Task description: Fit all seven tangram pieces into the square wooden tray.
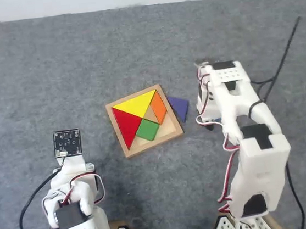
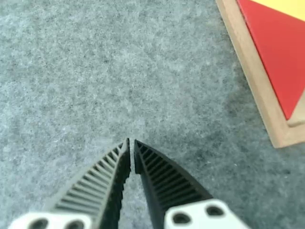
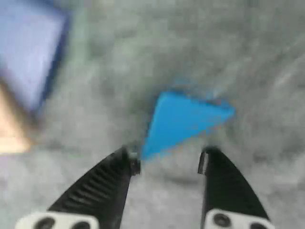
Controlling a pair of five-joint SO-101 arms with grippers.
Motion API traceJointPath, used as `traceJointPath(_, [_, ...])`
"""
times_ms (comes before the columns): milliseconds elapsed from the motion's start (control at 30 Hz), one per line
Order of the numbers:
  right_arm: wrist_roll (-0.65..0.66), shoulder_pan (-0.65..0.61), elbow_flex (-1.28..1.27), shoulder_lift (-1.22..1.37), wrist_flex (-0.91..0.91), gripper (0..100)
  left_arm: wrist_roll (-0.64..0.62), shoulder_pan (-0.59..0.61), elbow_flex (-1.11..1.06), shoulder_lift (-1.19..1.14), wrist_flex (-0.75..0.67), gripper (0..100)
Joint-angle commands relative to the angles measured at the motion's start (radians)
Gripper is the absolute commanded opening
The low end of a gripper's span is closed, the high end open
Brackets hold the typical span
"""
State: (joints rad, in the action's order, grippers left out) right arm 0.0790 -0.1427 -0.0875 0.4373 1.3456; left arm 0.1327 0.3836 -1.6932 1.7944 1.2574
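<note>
The square wooden tray (image 1: 155,145) lies mid-table and holds a yellow triangle (image 1: 135,104), a red triangle (image 1: 125,126), an orange piece (image 1: 159,107) and a green square (image 1: 147,129). A purple piece (image 1: 179,107) lies on the carpet against the tray's right side. In the right wrist view my right gripper (image 3: 167,160) is open just above a blue triangle (image 3: 183,121), with the triangle's near corner between the fingertips. The purple piece (image 3: 28,52) lies beyond it. My left gripper (image 2: 131,143) is shut and empty over bare carpet, a little short of the tray corner (image 2: 252,81).
Grey carpet covers the whole table. The right arm (image 1: 241,115) stretches along the tray's right side, with cables (image 1: 280,67) trailing off to the right. The left arm (image 1: 72,179) stays at the front left. Part of the tray floor (image 1: 168,126) is bare wood.
</note>
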Motion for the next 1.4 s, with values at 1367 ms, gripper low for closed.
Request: traceJointPath(1367, [0.301,0.157,0.12,-0.338,0.09,20.9,0.009,0.003,0.008,0.018,0.005,2])
